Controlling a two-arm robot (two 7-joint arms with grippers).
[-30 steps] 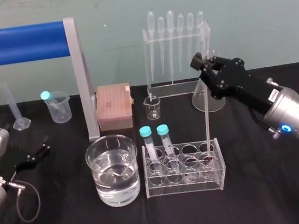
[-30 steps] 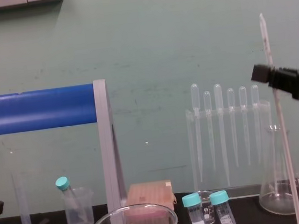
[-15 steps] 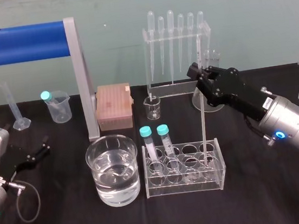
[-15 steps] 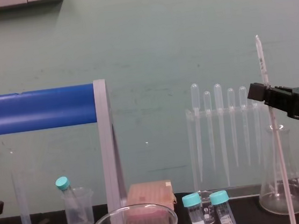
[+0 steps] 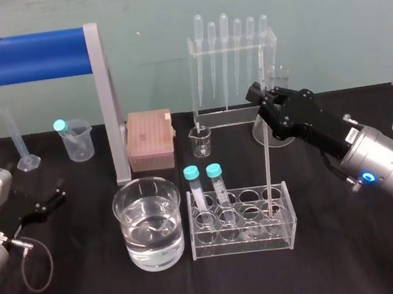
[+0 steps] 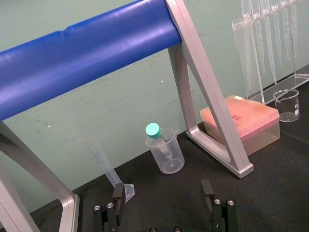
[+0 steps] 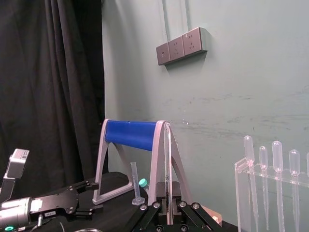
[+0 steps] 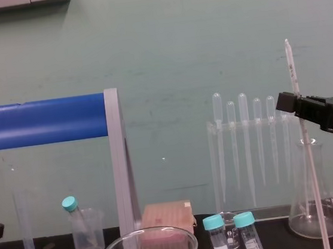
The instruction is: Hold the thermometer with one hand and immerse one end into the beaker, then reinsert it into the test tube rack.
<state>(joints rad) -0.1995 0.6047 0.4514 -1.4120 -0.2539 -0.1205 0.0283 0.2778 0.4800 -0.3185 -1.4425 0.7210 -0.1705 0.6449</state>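
Left gripper: parked low at 9 o'clock of the bench, its fingers spread wide with nothing between them.
Beaker: part full of water, standing just at 9 o'clock of the rack, with nothing dipped in it.
Capped tubes: two with teal caps, standing in the rack's near-beaker end.
Test tube rack: clear plastic, square to the bench.
Thermometer: nearly upright, its lower end down in a hole at the rack's 3 o'clock end, its top well above the pipettes behind.
Right gripper: reaches in from 4 o'clock, its fingers closed tight on the thermometer high on the stem.
Risk, sideways pull: with the tip seated in the hole, I'd expect any swing before a clean lift to lever the thin glass against the rack, snapping it or tipping the rack.
Risk, crossing: the route to the beaker runs past the capped tubes, so a low carry could clip them.
Risk, release: letting go while it leans might let so long a rod topple.
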